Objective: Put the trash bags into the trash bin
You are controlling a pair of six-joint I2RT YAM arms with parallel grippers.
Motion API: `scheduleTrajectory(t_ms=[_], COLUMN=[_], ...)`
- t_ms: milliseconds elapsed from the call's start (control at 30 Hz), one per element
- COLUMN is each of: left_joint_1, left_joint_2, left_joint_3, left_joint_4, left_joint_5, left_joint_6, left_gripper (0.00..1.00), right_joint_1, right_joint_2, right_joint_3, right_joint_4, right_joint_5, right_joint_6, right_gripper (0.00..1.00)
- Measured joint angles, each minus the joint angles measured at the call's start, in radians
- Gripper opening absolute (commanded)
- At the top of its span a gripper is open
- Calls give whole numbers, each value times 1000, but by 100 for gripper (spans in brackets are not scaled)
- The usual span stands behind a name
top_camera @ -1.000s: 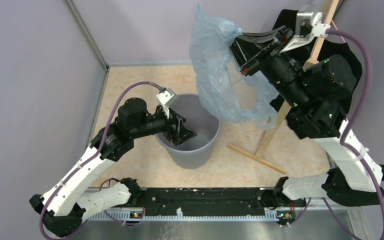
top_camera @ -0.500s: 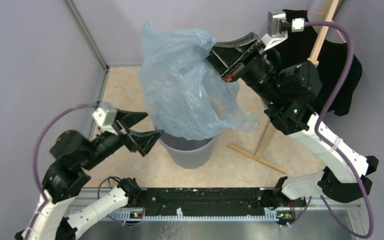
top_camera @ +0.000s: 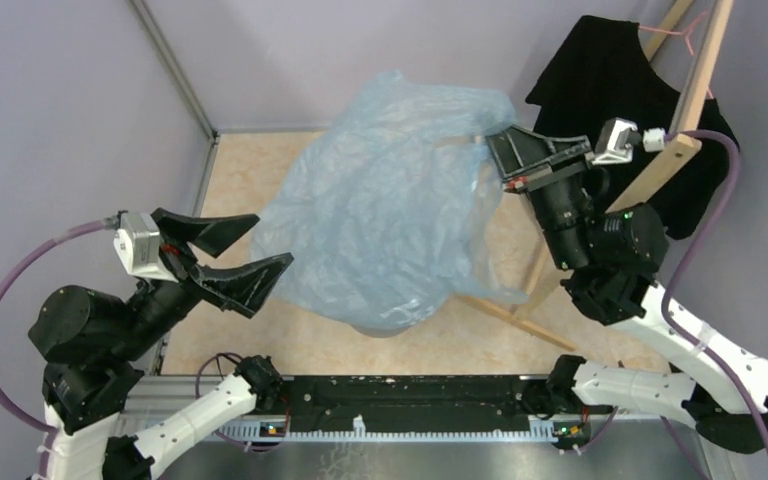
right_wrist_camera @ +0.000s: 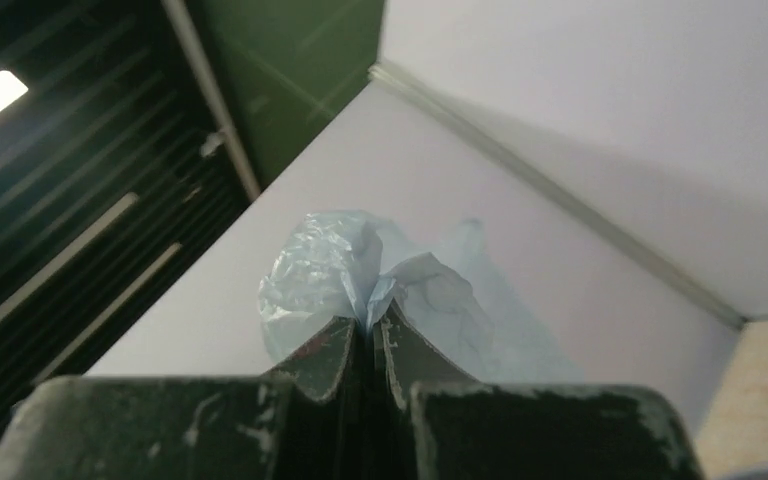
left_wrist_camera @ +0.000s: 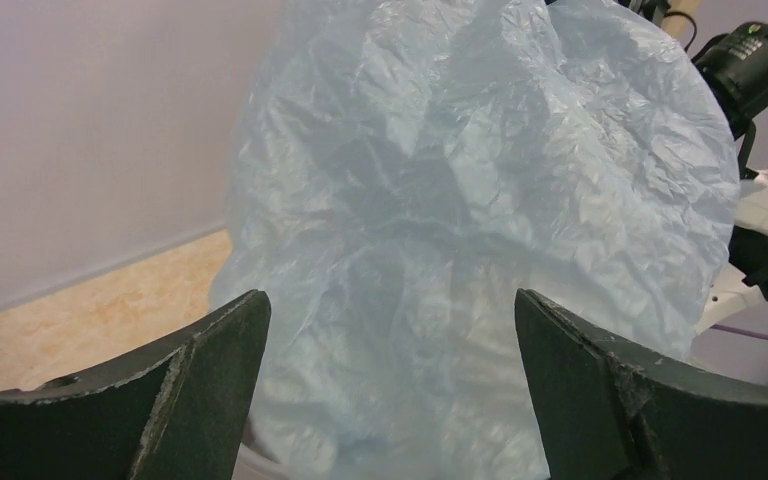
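Film of trash bag (top_camera: 390,230): likely light, limp, slippery. Bunched edge at 2 o'clock pinched in right gripper (right_wrist_camera: 370,325); left gripper (top_camera: 272,243) gapes empty at 8 o'clock. Grab gathered folds.

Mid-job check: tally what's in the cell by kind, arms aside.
trash bag: 1 visible
trash bin: 1, mostly covered by the bag
black T-shirt: 1
wooden rack: 1
Total: 4
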Motion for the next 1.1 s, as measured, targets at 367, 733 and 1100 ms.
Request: scheduleTrajectory(t_ms=[367, 733, 1100], left_joint_1=[0, 0, 0], left_joint_2=[252, 414, 610], left_joint_3=[12, -196, -385], left_joint_4=[-36, 53, 133], left_joint_5=[-46, -87, 27], left_joint_6=[-23, -85, -140], left_gripper=[82, 64, 81], right_joint_1=[-6, -6, -6], right_joint_2=[-142, -8, 94], right_joint_3=[-304, -224, -45], right_joint_4=[0, 2, -139], right_joint_5=[305, 179, -185], right_joint_6=[-254, -408, -615], right_gripper=[0, 0, 0])
